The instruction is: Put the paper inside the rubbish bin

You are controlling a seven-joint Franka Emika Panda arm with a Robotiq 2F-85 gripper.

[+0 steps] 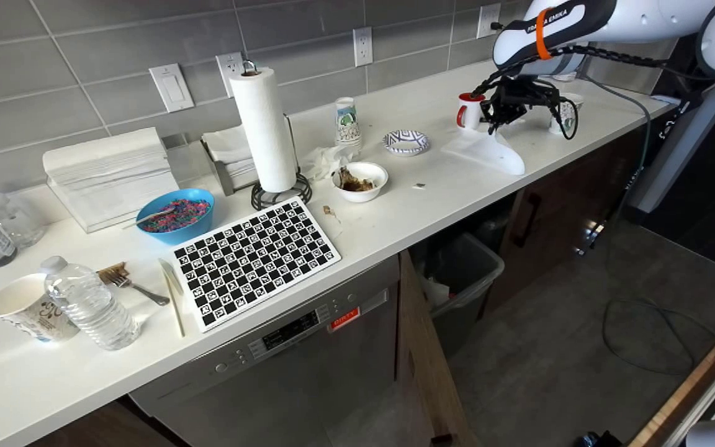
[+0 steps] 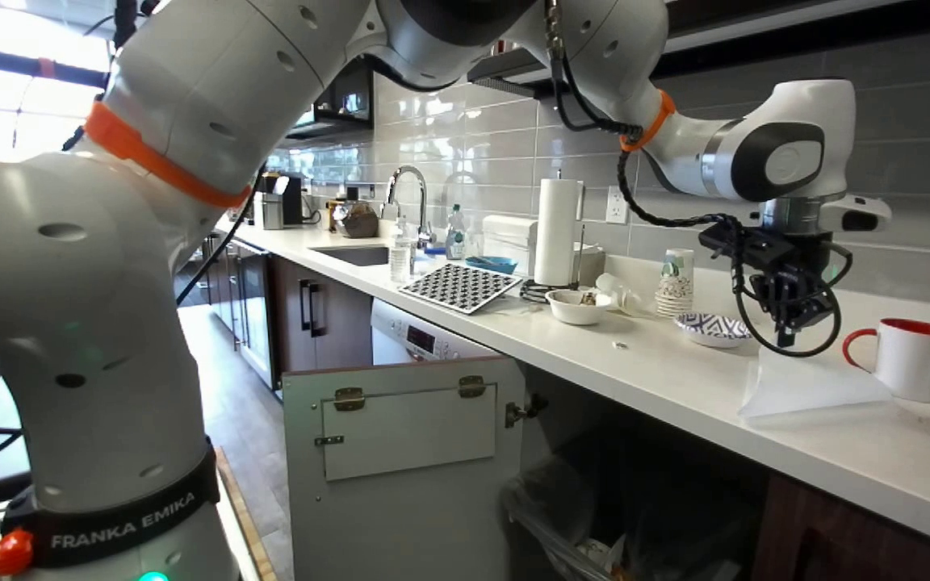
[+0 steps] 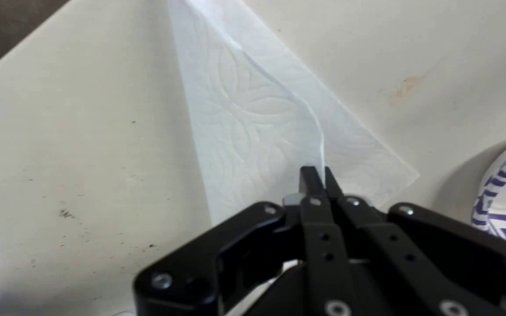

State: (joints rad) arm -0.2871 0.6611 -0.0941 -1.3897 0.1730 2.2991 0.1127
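The paper is a thin white embossed sheet (image 3: 253, 114), seen in the wrist view and in both exterior views (image 1: 488, 152) (image 2: 812, 383). My gripper (image 3: 322, 177) is shut on a raised fold of it. The fold rises between the two fingertips and the sheet's lower parts spread over or just above the white counter. In an exterior view the gripper (image 2: 786, 339) points down with the paper tented below it. The rubbish bin (image 1: 493, 264) sits low under the counter in the opened cabinet. Its pale liner (image 2: 546, 496) and some rubbish inside show.
A red-and-white mug (image 2: 917, 355) stands right beside the paper. A patterned bowl (image 1: 406, 142), a white bowl with food remains (image 1: 360, 182), stacked cups (image 1: 347, 124) and a paper towel roll (image 1: 264, 130) stand along the counter. The open cabinet door (image 2: 404, 460) juts out beside the bin.
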